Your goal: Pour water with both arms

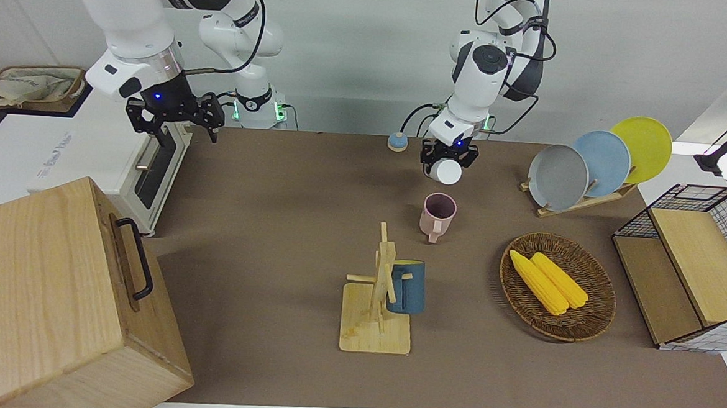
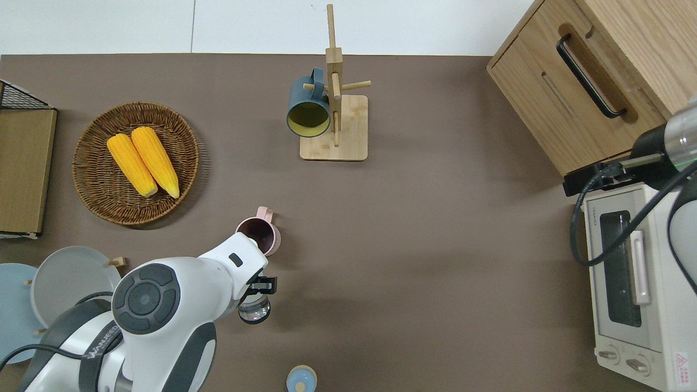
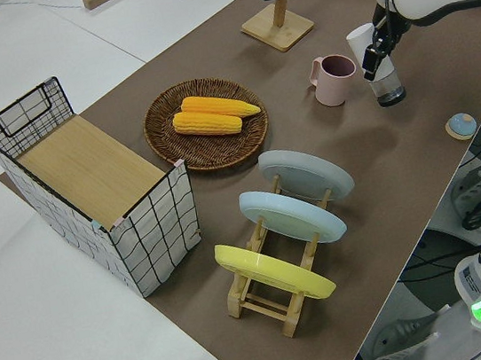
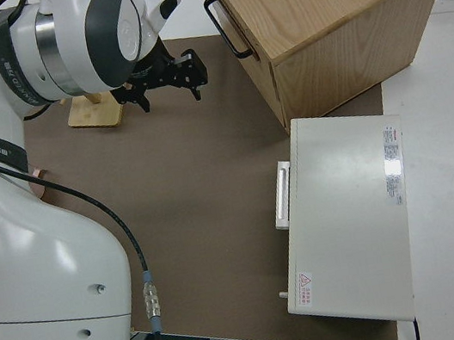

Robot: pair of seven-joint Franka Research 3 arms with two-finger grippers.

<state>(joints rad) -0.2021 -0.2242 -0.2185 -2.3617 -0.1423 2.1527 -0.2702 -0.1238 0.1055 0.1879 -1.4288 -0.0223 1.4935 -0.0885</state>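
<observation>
My left gripper (image 1: 448, 161) is shut on a clear bottle (image 2: 254, 311) with a white top (image 1: 450, 171). It holds the bottle off the table, tilted with the white top toward a pink mug (image 1: 437, 215). The gripper (image 2: 260, 287) is over the table just on the robots' side of the mug (image 2: 262, 237). The left side view shows the bottle (image 3: 386, 83) beside the mug (image 3: 334, 80), not touching it. My right gripper (image 1: 175, 119) is open and empty in the air by the white toaster oven (image 1: 154, 168); it also shows in the right side view (image 4: 167, 82).
A small blue lid (image 2: 301, 378) lies near the robots' edge. A wooden mug tree (image 2: 333, 117) with a blue mug (image 2: 308, 111), a basket (image 2: 92, 174) of corn, a plate rack (image 1: 581, 200), a wire crate (image 1: 696, 271) and a wooden cabinet (image 1: 53, 300) stand around.
</observation>
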